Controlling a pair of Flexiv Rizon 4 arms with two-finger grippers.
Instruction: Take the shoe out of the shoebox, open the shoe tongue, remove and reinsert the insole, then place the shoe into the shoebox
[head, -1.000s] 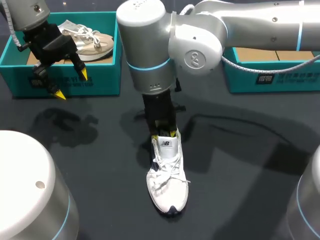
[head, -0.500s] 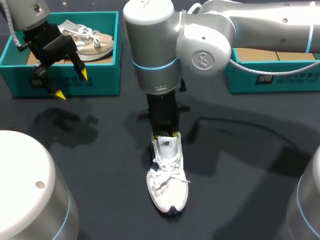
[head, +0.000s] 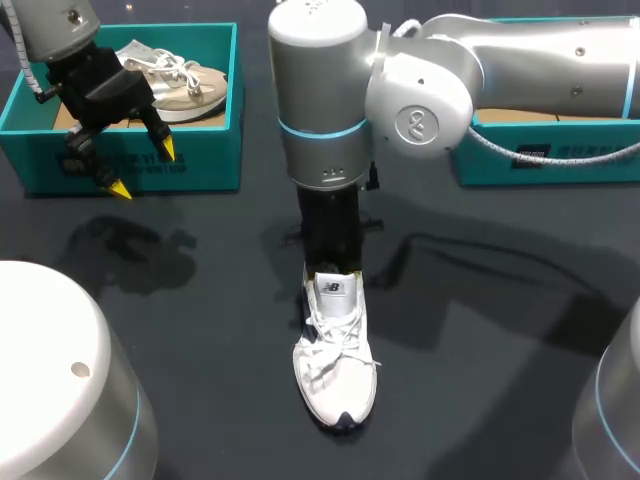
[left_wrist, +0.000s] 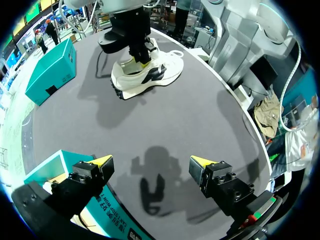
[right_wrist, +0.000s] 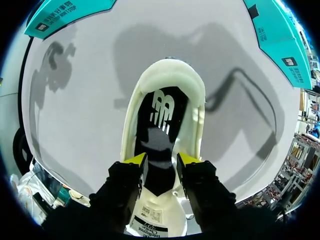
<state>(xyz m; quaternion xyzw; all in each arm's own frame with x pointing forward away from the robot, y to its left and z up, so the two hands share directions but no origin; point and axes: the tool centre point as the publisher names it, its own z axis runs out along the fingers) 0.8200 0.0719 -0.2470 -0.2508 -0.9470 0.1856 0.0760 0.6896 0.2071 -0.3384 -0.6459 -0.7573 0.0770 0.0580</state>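
Note:
A white shoe (head: 337, 370) stands on the dark table, toe toward the front edge. My right gripper (head: 332, 270) points straight down into its mouth, just behind the raised tongue (head: 332, 290). In the right wrist view the right gripper (right_wrist: 162, 160) has its fingers a little apart over the black insole (right_wrist: 160, 125), which lies flat inside the shoe (right_wrist: 167, 75). No grip on it shows. My left gripper (head: 143, 168) hangs wide open and holds nothing above the front wall of the left teal shoebox (head: 200, 160). From the left gripper (left_wrist: 152, 162) the shoe (left_wrist: 150, 75) lies far ahead.
A beige shoe (head: 175, 75) lies in the left shoebox. A second teal box (head: 560, 155) stands at the back right, behind my right arm. Bare dark table surrounds the white shoe.
My right arm's upper joints have shifted to the right while its gripper stayed at the shoe's mouth. The shoe and my left arm have not moved.

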